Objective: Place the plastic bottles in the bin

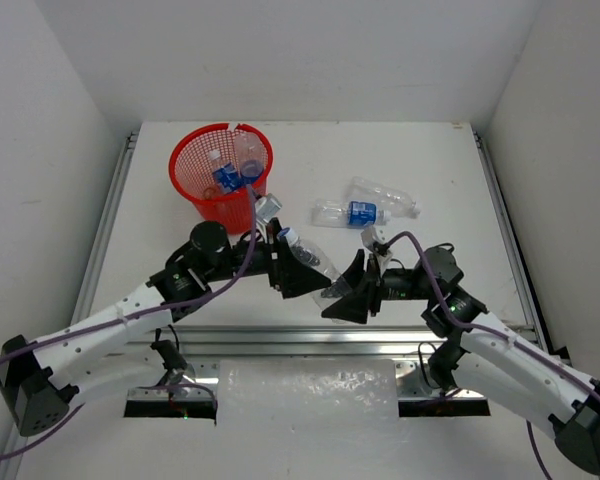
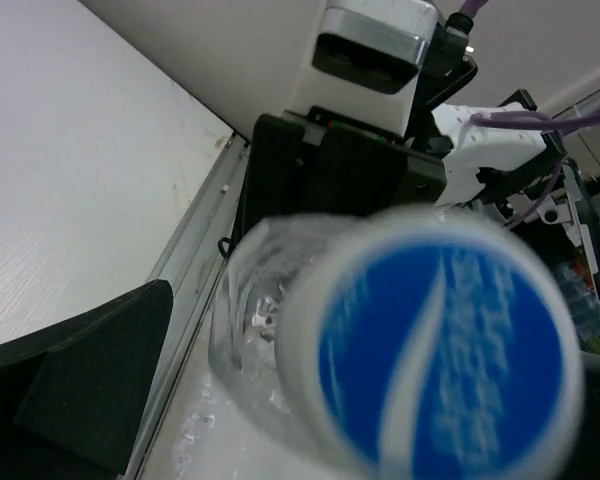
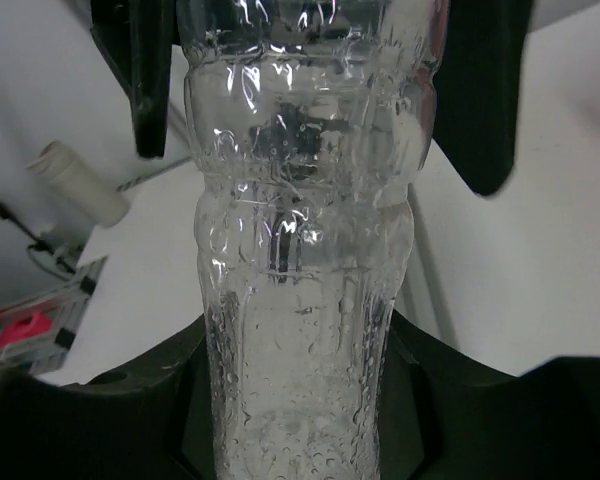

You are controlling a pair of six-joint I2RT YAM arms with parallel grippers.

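Top external view: two binned bottles (image 1: 230, 172) were noted in the bin (image 1: 186, 150), at the far left corner of the worktop (image 1: 450, 160). One held bottle (image 1: 312, 262) was clamped mid-worktop by the right gripper (image 1: 342, 290), with the left gripper (image 1: 290, 266) released around it. Two loose bottles (image 1: 366, 211) were outstanding toward the far edge.

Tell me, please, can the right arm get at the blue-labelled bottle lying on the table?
Probably not yet: the right fingers are shut on a clear bottle. The blue-labelled bottle lies uncovered just beyond them.

The red mesh bin (image 1: 195, 190) stood upright with two bottles (image 1: 227, 177) inside, a blue-labelled bottle (image 1: 355, 212) and a clear bottle (image 1: 385, 195) lay together to its right, and a white-capped bottle (image 1: 310, 262) hung tilted nearer.
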